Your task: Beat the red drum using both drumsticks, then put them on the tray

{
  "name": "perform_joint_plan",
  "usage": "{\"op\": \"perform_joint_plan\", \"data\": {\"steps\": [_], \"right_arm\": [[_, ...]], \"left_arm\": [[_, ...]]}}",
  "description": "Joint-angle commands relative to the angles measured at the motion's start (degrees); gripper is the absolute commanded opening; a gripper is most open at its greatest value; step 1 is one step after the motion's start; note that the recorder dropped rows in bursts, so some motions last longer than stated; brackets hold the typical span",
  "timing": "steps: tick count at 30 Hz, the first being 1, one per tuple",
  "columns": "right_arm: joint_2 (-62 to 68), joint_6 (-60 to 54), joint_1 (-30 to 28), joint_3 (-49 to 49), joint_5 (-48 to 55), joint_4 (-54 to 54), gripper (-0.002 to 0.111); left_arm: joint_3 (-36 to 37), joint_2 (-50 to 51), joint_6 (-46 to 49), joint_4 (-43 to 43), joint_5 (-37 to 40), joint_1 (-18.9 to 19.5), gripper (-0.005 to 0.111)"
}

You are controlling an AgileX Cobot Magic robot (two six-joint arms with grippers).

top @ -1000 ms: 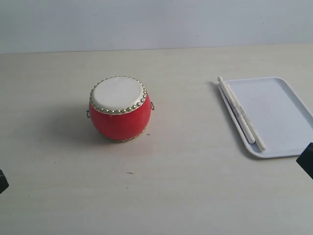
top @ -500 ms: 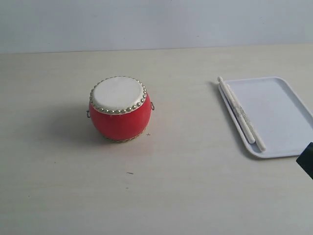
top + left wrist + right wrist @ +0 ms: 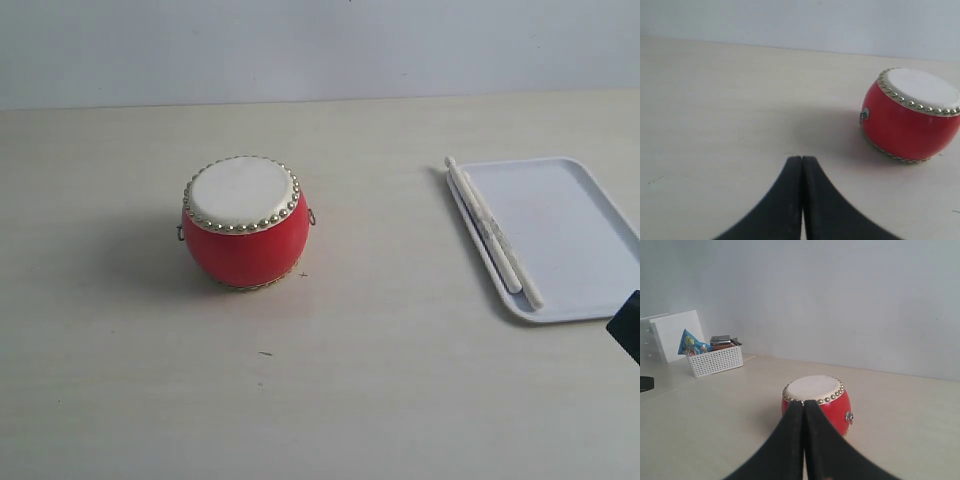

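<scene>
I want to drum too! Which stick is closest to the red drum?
The drumstick lying along the tray's rim on the drum's side; its twin lies just inside it, farther from the drum.

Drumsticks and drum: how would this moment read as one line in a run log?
red drum: upright on table | drumsticks: side by side on tray | left pincer: shut, empty | right pincer: shut, empty

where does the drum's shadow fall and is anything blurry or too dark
Exterior view: even light, all sharp, the red drum throws a soft shadow to its left on the table. Left wrist view: that shadow spreads toward the left gripper, a featureless black shape. Right wrist view: the right gripper is equally dark; the far basket looks slightly soft.
</scene>
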Motion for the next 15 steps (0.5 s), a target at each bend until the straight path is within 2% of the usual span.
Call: {"op": "perform_joint_plan", "data": {"steps": [1,7,15], "right_arm": [[-0.2,-0.1,0.0,0.3,0.0,-0.2,0.0],[-0.2,-0.1,0.0,0.3,0.0,-0.2,0.0],[-0.2,-0.1,0.0,0.3,0.0,-0.2,0.0]], "left_arm": [[0.0,-0.4,0.2,-0.5,0.3,0.3,0.0],[0.0,-0.4,0.2,-0.5,0.3,0.8,0.0],[0.0,-0.4,0.2,-0.1,0.3,5.6,0.0]]}}
